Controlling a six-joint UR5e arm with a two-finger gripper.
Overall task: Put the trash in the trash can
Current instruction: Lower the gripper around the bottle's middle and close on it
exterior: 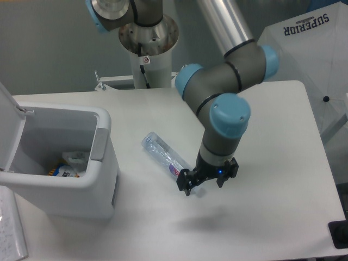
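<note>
One view, fixed cam, we note:
gripper (203,183): low at cap end of bottle (163,155); fingers spread, nothing clamped;
bottle: lying flat on table (272,163), right of trash can (81,179);
can: lid up, scraps inside.

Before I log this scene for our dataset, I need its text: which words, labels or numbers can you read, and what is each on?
"SUPERIOR": dark capitals on the white fabric object at upper right.
Pink-purple label on the bottle: print too blurred to read, partly hidden by the gripper.
Packaging inside the trash can: too small to read.
</note>
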